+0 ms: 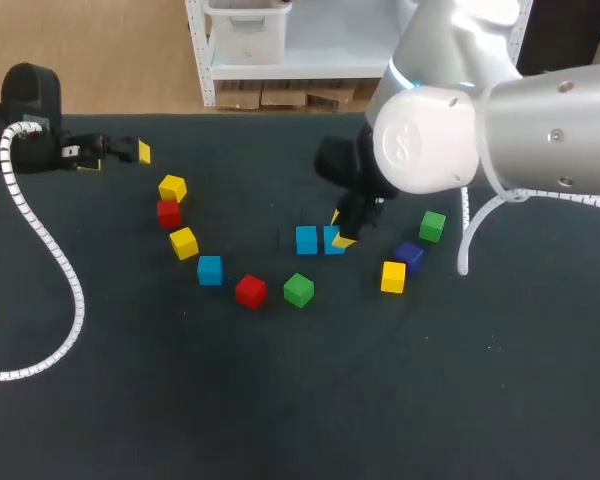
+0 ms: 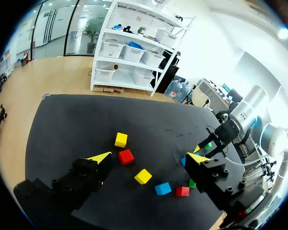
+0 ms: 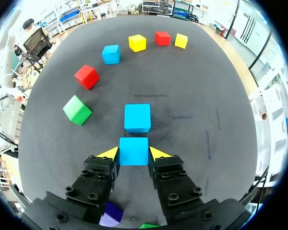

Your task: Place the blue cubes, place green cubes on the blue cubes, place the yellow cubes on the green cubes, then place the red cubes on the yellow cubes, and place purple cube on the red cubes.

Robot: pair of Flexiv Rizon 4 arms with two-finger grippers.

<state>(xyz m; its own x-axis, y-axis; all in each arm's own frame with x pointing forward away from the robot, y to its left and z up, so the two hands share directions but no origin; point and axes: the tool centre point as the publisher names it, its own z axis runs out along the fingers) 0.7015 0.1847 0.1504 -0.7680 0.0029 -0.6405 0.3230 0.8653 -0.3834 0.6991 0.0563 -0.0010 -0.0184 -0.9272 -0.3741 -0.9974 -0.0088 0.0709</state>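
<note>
My right gripper (image 1: 342,232) is shut on a blue cube (image 3: 133,151), low at the table and right beside a second blue cube (image 3: 137,118) just ahead of it. In the head view these two blue cubes (image 1: 333,240) (image 1: 306,240) sit side by side at mid-table. A third blue cube (image 1: 210,270) lies further left. My left gripper (image 1: 120,152) hangs open and empty at the far left, above the table (image 2: 67,124), away from all cubes. In its own view the left gripper (image 2: 150,157) looks over a yellow cube (image 2: 120,139) and a red cube (image 2: 126,156).
An arc of loose cubes runs from the left: yellow (image 1: 172,188), red (image 1: 168,213), yellow (image 1: 184,243), blue, red (image 1: 250,291), green (image 1: 298,290). Right of my right gripper lie a yellow (image 1: 393,277), a purple (image 1: 409,256) and a green cube (image 1: 432,226).
</note>
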